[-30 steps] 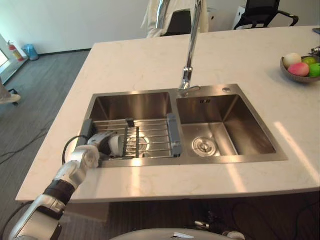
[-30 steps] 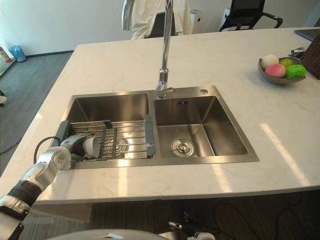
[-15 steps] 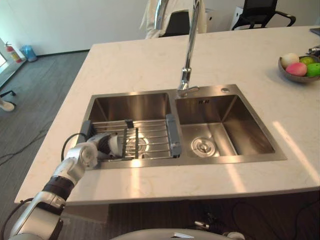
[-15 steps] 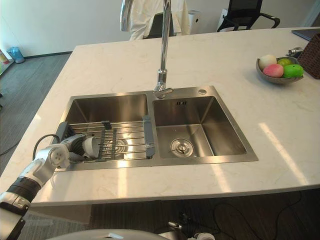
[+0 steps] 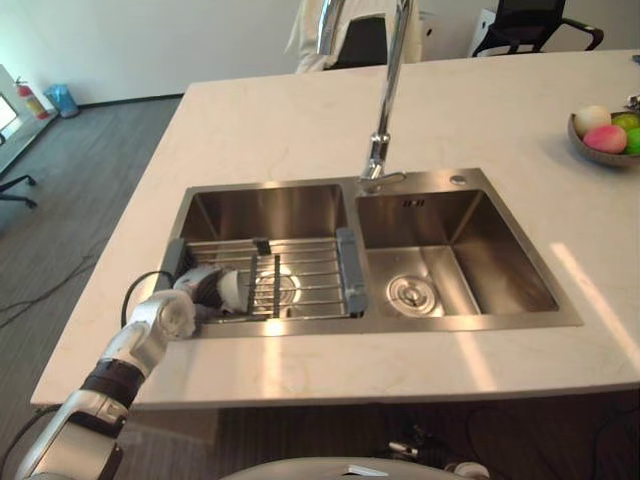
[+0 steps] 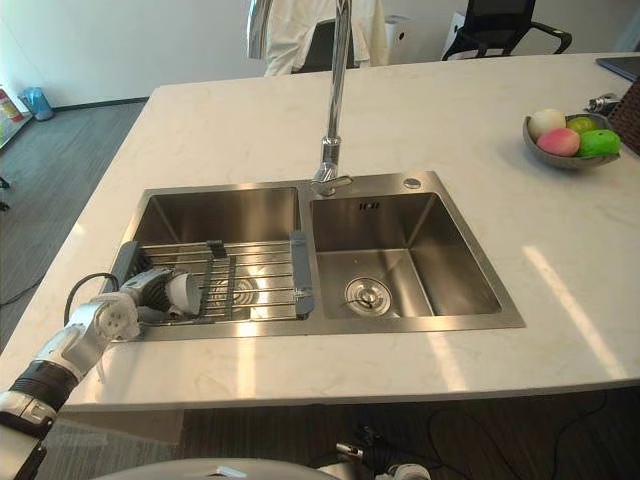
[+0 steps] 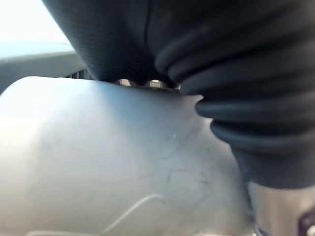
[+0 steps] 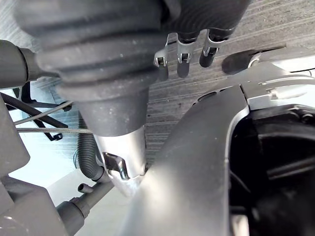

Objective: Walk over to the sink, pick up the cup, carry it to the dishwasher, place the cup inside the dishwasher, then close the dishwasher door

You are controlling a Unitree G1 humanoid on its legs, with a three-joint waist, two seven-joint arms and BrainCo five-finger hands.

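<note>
two basins made up the sink [image 5: 460, 180], and a wire rack [image 5: 310, 270] bridged the left one, there to keep washed things off the bottom. the cup [image 5: 229, 290] seemed to lie on its side at the rack's nine o'clock end, so i judged it wanted a sideways grasp rather than one from above. the left hand [image 5: 200, 292], its arm stretching in from seven o'clock, sat right against the cup. i could not tell whether its fingers were wrapped round it or merely touching, since they were hidden. the right hand [image 8: 183, 54] hung low over the floor with fingers loose and apart, holding nothing, probably kept free for the dishwasher door. a fruit bowl [image 5: 605, 135] sat well clear at two o'clock on the counter [image 5: 300, 110].
</note>
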